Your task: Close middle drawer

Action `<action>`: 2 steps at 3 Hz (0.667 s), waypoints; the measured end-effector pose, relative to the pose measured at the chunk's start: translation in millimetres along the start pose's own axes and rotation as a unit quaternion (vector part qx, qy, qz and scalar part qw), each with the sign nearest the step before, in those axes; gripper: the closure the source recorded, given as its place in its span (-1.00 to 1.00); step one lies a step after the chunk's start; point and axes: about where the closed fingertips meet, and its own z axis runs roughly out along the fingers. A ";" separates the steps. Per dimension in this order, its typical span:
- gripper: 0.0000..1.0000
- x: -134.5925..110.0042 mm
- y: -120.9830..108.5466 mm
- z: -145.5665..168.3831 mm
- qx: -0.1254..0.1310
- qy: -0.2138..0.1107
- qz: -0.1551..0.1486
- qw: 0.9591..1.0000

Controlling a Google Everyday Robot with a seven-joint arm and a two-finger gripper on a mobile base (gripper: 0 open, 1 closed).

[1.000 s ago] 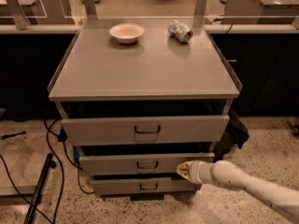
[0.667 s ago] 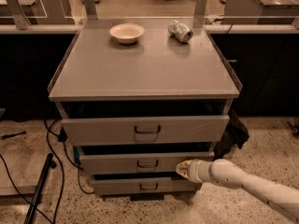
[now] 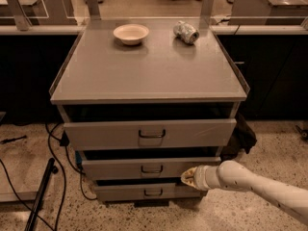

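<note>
The middle drawer (image 3: 134, 169) is a grey metal front with a small dark loop handle (image 3: 151, 169). It stands slightly out of the cabinet, less far than the top drawer (image 3: 106, 134) above it. My gripper (image 3: 188, 177) comes in from the lower right on a white arm (image 3: 250, 183). Its tip is against the right part of the middle drawer's front, right of the handle. The drawer's tray is hidden under the top drawer.
The bottom drawer (image 3: 125, 192) sits a little out, below the gripper. On the cabinet top (image 3: 149, 66) are a white bowl (image 3: 131, 33) and a crumpled can (image 3: 186, 32). Cables (image 3: 57, 167) and a dark pole (image 3: 41, 196) lie on the floor at left.
</note>
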 end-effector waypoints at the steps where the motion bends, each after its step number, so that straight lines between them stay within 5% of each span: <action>1: 1.00 -4.8 41.4 -27.7 -0.056 -0.010 0.018 0.998; 2: 0.70 -6.5 51.5 -31.1 -0.072 -0.013 0.020 0.997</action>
